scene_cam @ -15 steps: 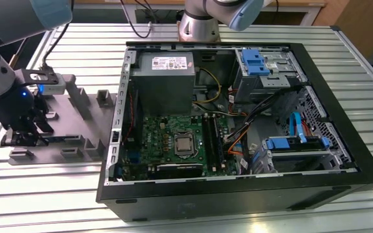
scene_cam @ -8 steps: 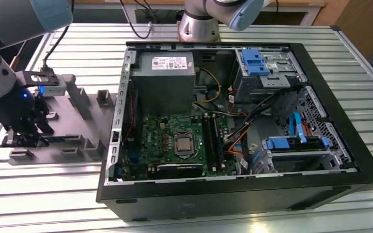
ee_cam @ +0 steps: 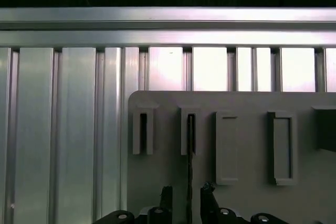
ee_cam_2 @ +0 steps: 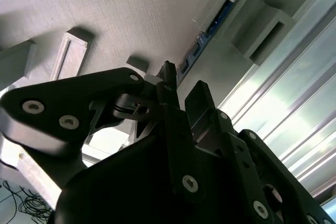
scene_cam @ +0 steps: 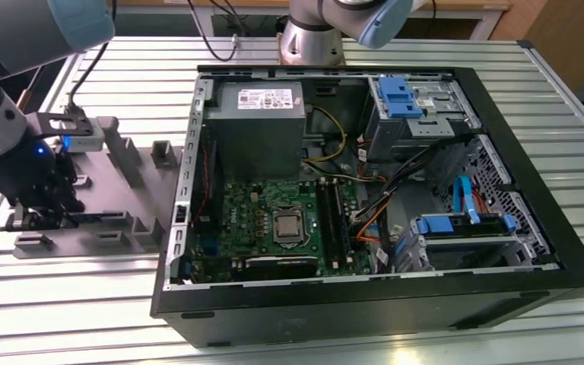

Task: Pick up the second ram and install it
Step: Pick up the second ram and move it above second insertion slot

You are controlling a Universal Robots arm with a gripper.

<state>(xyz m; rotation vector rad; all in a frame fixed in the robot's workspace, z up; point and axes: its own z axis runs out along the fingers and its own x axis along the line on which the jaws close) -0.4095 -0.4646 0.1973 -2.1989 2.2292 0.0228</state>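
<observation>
I have the gripper (scene_cam: 40, 207) down over the grey tray (scene_cam: 119, 179), which sits on the slatted aluminium table (scene_cam: 150, 53) just beside the open PC case (scene_cam: 373, 304), on the exterior view's left of it. The ram (ee_cam: 189, 171) is in the tray, not in the case. In the first wrist view it shows edge-on as a thin dark line, one end seated in a slotted block of the tray (ee_cam: 236, 103) and the rest running down between my fingers. In the second wrist view the same stick (ee_cam_2: 212, 27) shows its blue-green face, held on edge in a raised block of the tray (ee_cam_2: 115, 14) and running in towards the gripper (ee_cam_2: 184, 82). The jaws stand narrowly apart and straddle the ram. In the first wrist view, where the gripper (ee_cam: 186, 193) sits low in the frame, I can see a strip of tray on each side between the stick and each fingertip (ee_cam: 166, 195), so nothing is clamped. The neighbouring blocks in that view have bare slots. Over in the case, the green motherboard (scene_cam: 261, 201) lies flat on the floor, and its long black memory slots (scene_cam: 333, 220) are well apart from the gripper. I cannot tell from here whether any of those slots is filled. The table (ee_cam: 63, 129) runs past the tray's rounded corner in the first wrist view.
</observation>
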